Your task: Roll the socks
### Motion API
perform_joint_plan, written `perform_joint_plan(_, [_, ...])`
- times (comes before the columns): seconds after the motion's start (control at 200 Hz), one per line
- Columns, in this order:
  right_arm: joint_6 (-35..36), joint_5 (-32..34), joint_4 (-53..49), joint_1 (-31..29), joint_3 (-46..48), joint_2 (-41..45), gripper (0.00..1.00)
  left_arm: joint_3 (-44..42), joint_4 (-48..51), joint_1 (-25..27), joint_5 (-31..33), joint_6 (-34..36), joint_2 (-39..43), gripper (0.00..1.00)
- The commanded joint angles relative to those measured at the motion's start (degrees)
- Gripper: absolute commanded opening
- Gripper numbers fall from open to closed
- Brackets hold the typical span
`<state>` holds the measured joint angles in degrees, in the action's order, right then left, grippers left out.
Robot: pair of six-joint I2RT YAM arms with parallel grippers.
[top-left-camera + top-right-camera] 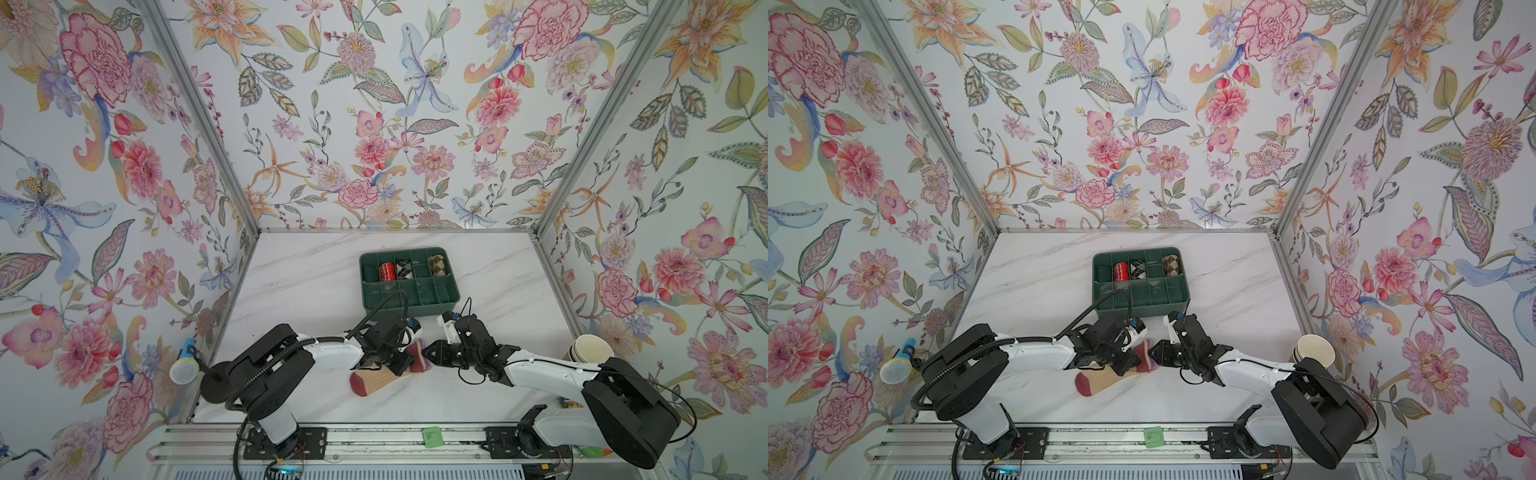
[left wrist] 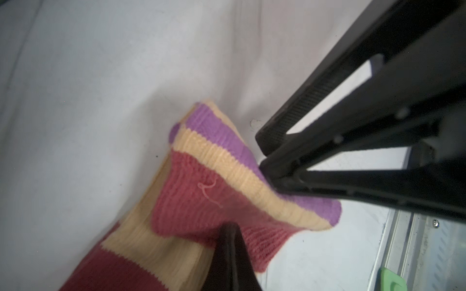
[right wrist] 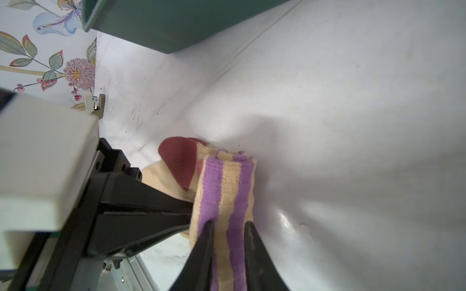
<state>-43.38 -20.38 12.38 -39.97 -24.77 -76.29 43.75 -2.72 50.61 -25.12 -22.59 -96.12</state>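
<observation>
Two robot arms meet over a cream, maroon and purple striped knitted sock (image 1: 374,380) (image 1: 1100,380) close to the front edge of the white marble-patterned worktop (image 1: 299,282), about midway between its side edges. The sock's maroon toe points toward the front-left corner, and its tan foot lies flat on the worktop. The purple-banded cuff end is lifted and folded over between the two claws.

The left claw (image 1: 401,365) (image 2: 228,231) has its tips pressed together, pinching the pinkish-red knit of the sock (image 2: 191,196) near the fold. The right claw (image 1: 426,353) (image 3: 228,226) is partly open at the doubled-over cuff. Its fingers point at the purple and cream stripes (image 3: 227,191), and the narrow gap between them is empty. The two claws work just beside each other, their tips nearly touching.

Just behind them, toward the back edge, stands a dark green plastic divided tray (image 1: 409,307) (image 3: 151,25). Its back row holds a rolled red sock (image 1: 387,271), a rolled black-and-white patterned sock (image 1: 404,269) next to it, and a rolled brown checked sock (image 1: 436,264) at the right end. The front-row compartments look dark; what is in them cannot be made out.

A stack of cream paper cups (image 1: 592,347) lies tipped at the worktop's right edge. A blue-handled microphone with a silver mesh head (image 1: 185,365) stands at the left edge.
</observation>
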Motion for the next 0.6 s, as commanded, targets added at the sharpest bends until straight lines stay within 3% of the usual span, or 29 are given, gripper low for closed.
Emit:
perform_joint_plan(0.0, [-1.0, -2.0, 3.6, -0.9, -1.2, -1.7, 0.24, -1.0, 0.0, -0.2, -0.2, -0.8, -1.3, 0.00])
perform_joint_plan(0.165, [-1.4, -3.0, 5.0, -1.5, -1.5, -3.9, 0.25, -1.5, -0.2, -0.2, -0.2, -0.7, -1.3, 0.00])
perform_joint_plan(0.28, [-1.4, -3.8, 5.3, -1.7, -1.5, -4.2, 0.41, -2.0, -0.2, -0.2, 0.0, -0.7, -1.0, 0.00])
perform_joint_plan(0.596, [-1.6, -3.7, 4.4, -3.2, -2.4, -6.7, 0.45, -2.9, -0.8, -0.3, 0.0, -0.8, -0.7, 0.00])
